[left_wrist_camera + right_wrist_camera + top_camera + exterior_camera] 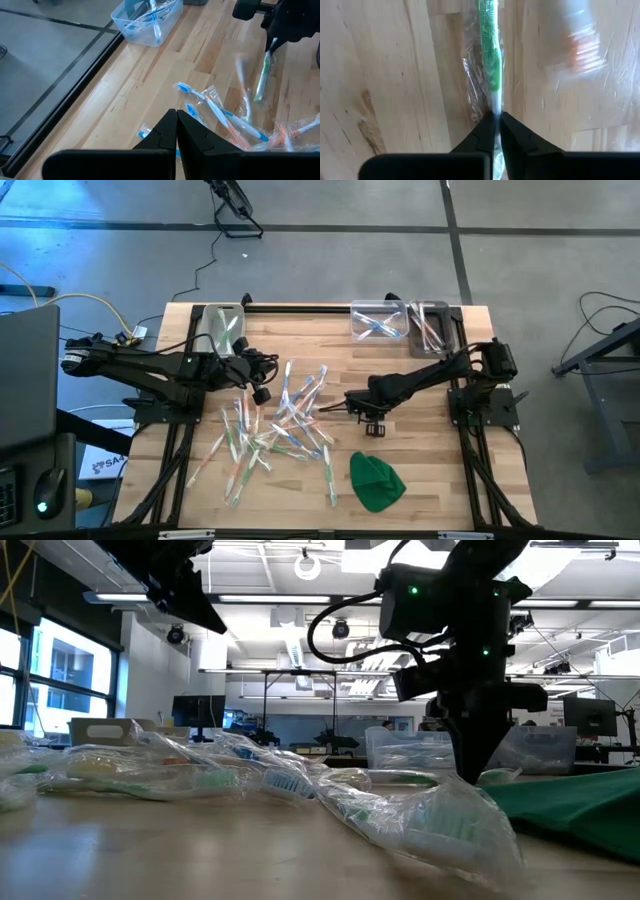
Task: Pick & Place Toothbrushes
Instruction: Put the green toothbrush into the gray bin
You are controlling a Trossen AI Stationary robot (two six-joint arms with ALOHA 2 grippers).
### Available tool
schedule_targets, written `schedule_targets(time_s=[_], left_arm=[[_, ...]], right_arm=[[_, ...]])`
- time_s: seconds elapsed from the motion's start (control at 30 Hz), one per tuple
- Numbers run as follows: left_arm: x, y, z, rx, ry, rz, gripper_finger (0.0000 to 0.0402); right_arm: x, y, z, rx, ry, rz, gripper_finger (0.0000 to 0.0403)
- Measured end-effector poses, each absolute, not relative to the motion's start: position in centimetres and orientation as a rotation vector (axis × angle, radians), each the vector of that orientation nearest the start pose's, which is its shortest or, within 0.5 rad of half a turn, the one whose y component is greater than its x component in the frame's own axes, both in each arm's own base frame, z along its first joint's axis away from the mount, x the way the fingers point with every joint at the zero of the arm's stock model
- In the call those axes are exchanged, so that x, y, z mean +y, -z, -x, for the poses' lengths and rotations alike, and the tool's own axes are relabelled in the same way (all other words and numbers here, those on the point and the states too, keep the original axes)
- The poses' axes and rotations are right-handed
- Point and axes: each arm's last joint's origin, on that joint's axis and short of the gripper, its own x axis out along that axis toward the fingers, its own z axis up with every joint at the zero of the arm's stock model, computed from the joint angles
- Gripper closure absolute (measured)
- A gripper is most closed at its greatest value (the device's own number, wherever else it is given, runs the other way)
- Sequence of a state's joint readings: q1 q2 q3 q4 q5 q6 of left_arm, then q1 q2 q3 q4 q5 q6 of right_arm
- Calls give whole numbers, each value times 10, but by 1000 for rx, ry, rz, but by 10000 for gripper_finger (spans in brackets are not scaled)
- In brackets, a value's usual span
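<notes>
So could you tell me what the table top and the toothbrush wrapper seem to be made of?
Table top: looks like wood, pale, with visible grain and a knot, matte. Wrapper around the green toothbrush in the right gripper: apparently thin clear plastic film, crinkled and glossy.

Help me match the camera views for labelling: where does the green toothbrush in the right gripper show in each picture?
High view: the green toothbrush lies mid-table, at the right gripper tip.
Low view: cannot single it out; the gripper descends right of centre.
Left wrist view: upper right, under the gripper.
Right wrist view: centre, pinched between the shut fingers.
Shared landmark: the right gripper.
</notes>
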State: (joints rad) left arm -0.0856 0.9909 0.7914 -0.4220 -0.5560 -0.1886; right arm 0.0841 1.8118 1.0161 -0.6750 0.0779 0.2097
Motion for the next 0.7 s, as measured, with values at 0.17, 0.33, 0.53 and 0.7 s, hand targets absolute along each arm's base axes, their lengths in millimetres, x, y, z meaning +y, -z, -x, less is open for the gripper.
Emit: schedule_targets(time_s=[0.17, 0.33, 0.53, 0.7], left_arm=[[-2, -281, -203, 549, -508, -18, 396], [-2, -281, -203, 548, -508, -18, 396], [-2, -281, -203, 547, -509, -18, 396], [-2, -282, -204, 537, -510, -15, 396]], right_arm=[[28, -130, -305, 1463, 139, -33, 393], [36, -136, -302, 1457, 125, -4, 397], [46, -161, -293, 1397, 69, -20, 398], [46, -190, -283, 1312, 61, -23, 399]])
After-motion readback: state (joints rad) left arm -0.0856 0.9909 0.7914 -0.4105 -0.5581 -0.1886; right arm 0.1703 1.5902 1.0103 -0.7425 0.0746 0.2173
